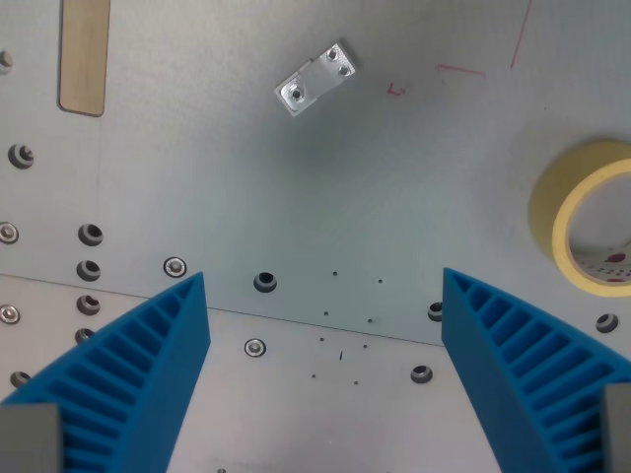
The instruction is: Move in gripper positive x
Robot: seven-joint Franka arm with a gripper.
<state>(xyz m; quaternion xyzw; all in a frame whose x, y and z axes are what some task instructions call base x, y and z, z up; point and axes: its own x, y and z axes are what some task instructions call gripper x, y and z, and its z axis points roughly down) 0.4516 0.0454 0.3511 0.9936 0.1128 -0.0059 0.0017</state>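
My gripper (325, 301) stands open above a grey metal table (325, 177), with nothing between its fingers. Its two blue ribbed fingers rise from the bottom corners of the wrist view, one finger (148, 365) on the wrist view's left and the other (513, 365) on the wrist view's right. A wide gap separates them, showing bare plate with small holes.
A small silver metal bracket (315, 79) lies tilted near the top centre. A roll of yellow tape (587, 217) sits at the right edge. A wooden strip (84, 54) lies at the top left. Screws and bolt holes dot the left side and the plate seam.
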